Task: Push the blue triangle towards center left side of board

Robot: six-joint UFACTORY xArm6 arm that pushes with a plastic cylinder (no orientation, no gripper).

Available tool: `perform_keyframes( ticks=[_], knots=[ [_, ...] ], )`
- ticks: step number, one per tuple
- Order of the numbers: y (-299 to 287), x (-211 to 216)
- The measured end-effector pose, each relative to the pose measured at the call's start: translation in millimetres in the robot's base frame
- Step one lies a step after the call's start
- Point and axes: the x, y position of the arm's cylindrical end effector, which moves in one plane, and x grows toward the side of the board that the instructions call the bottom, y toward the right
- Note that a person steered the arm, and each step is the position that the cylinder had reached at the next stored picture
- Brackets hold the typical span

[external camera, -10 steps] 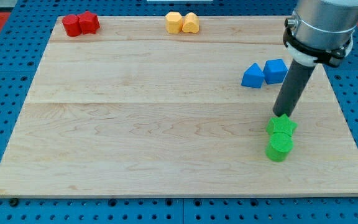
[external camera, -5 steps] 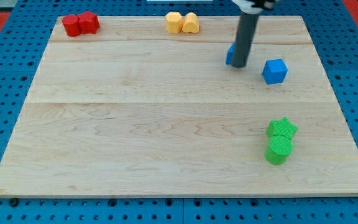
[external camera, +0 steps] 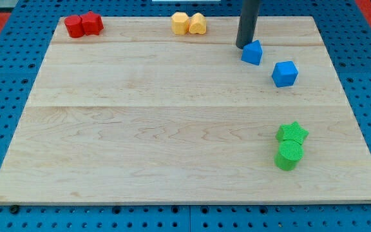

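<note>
The blue triangle (external camera: 252, 53) lies in the upper right part of the wooden board (external camera: 140, 129). My tip (external camera: 243, 46) stands right at the triangle's upper left edge, touching or nearly touching it. The dark rod rises from there to the view's top. A blue cube (external camera: 285, 73) lies a little to the lower right of the triangle, apart from it.
A red pair of blocks (external camera: 84, 25) sits at the top left corner. A yellow pair (external camera: 189, 23) sits at the top middle. A green star (external camera: 292, 133) and a green cylinder (external camera: 288, 155) touch each other at the lower right.
My tip swung from beside the green star up past the blue blocks to the triangle's upper left. The blue triangle moved up, away from the blue cube.
</note>
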Motion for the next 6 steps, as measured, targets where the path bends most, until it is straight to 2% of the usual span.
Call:
perform_keyframes(
  ticks=[3,4,5,6],
  knots=[
    [6.3,60.6],
    [26.5,73.2],
    [21.1,64.6],
    [20.9,88.2]
  ],
)
